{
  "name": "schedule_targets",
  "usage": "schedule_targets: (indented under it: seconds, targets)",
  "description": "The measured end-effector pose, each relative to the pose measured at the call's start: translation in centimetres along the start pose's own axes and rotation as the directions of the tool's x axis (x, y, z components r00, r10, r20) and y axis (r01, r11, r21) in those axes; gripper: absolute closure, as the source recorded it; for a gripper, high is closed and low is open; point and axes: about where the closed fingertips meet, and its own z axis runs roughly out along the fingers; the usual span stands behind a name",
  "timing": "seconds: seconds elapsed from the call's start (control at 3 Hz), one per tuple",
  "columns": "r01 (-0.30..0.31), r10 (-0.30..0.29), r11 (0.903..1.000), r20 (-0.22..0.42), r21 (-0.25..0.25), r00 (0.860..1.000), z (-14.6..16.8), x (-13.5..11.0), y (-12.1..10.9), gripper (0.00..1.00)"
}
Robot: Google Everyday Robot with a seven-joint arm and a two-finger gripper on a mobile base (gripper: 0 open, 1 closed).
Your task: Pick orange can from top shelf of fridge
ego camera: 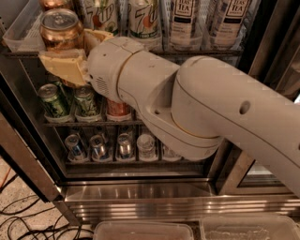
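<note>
My gripper (70, 49) is at the upper left, in front of the left end of the top shelf (197, 51) of the fridge (140, 199). Its tan fingers (63, 68) are shut around the orange can (60, 29), a copper-orange can with a silver lid, held upright. The can's lower part is hidden by the fingers. A second copper-orange can (52, 3) stands behind it in a clear tray (21, 35). My large white arm (201, 108) crosses the fridge's front from the right.
7Up cans (143, 18) and tea bottles (185, 21) stand on the top shelf. Green cans (54, 101) and a short red-orange can (117, 108) sit one rack down, with more cans (98, 146) below. Clear bins (140, 230) and floor cables (18, 220) lie below.
</note>
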Motion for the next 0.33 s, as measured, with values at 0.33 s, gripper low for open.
schedule_targets:
  seconds: [0.33]
  targets:
    - [0.0,0.0,1.0,0.0,0.0,1.0,0.0,0.0,0.0,1.0]
